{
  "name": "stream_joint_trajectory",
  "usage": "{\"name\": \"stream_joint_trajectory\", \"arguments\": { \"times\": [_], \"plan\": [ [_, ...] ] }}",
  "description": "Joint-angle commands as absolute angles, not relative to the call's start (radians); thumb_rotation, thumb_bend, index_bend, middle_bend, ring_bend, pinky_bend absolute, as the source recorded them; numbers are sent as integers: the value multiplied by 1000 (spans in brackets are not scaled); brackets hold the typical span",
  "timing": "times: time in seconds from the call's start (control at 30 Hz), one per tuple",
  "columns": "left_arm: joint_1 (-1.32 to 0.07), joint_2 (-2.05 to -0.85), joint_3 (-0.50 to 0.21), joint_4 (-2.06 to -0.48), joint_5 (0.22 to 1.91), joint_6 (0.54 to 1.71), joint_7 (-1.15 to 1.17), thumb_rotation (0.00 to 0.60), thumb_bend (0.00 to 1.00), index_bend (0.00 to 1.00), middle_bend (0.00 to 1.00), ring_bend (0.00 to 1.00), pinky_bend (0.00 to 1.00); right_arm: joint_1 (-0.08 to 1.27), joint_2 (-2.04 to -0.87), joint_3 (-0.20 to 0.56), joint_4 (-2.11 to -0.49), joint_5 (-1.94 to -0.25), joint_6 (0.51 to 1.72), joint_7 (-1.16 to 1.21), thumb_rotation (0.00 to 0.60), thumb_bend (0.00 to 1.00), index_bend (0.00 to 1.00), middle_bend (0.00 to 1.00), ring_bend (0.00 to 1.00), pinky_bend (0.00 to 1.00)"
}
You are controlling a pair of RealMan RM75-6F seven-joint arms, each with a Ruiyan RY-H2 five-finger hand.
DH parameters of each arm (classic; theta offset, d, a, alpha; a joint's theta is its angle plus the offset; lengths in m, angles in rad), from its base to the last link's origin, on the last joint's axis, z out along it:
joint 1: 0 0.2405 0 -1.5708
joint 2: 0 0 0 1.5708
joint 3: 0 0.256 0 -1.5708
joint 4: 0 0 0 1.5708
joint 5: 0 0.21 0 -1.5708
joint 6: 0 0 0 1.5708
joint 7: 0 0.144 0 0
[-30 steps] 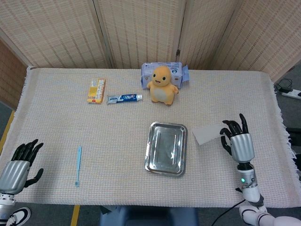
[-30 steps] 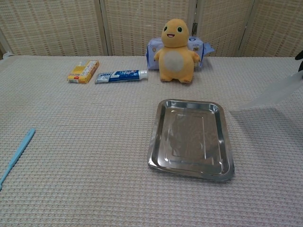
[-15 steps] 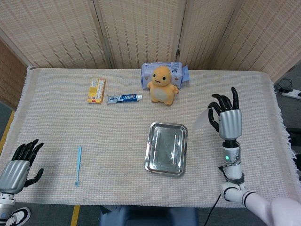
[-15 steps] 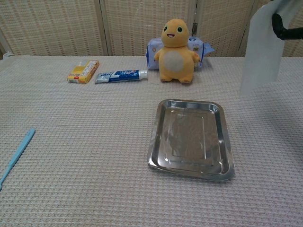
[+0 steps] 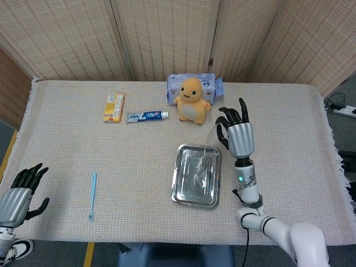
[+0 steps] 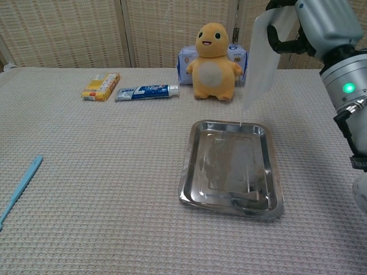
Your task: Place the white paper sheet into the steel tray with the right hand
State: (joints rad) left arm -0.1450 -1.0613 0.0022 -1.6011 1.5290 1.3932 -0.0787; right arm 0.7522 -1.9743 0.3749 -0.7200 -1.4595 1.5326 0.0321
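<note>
Head view looks steeply down, far, whole cloth-covered table (image 5: 139, 167). Chest view low, closer, facing the screen. Both share shiny steel rectangular tray (image 5: 181, 192) (image 6: 274, 189).

Left hand (image 5: 16, 197) — cropped by head view's corner

My right hand (image 5: 236, 133) was silver-backed with black fingers, a green light on its wrist; my left hand (image 5: 19, 196) matched.

No lettering can be made out: the print on the toothpaste tube (image 6: 147, 91), the yellow box (image 6: 101, 86) and the wipes pack (image 6: 241, 58) is too small.
</note>
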Motion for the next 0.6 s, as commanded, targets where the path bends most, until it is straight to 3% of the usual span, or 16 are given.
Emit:
{"name": "stream_joint_trajectory", "arguments": {
  "times": [0.03, 0.37, 0.6],
  "plan": [
    [-144, -1053, 2, -1596, 1527, 1393, -96, 600, 463, 0, 0, 25, 0, 760, -2011, 347, -691, -1473, 1530, 46, 600, 586, 662, 346, 315, 0],
    [-122, -1047, 3, -1592, 1541, 1440, -97, 600, 462, 0, 0, 25, 0, 654, -2074, 184, -665, -1546, 1579, 91, 600, 586, 674, 354, 328, 0],
    [-119, -1044, 4, -1593, 1550, 1447, -103, 600, 462, 0, 0, 25, 0, 548, -2051, 48, -699, -1608, 1589, 51, 600, 585, 674, 355, 351, 0]
  ]
}}
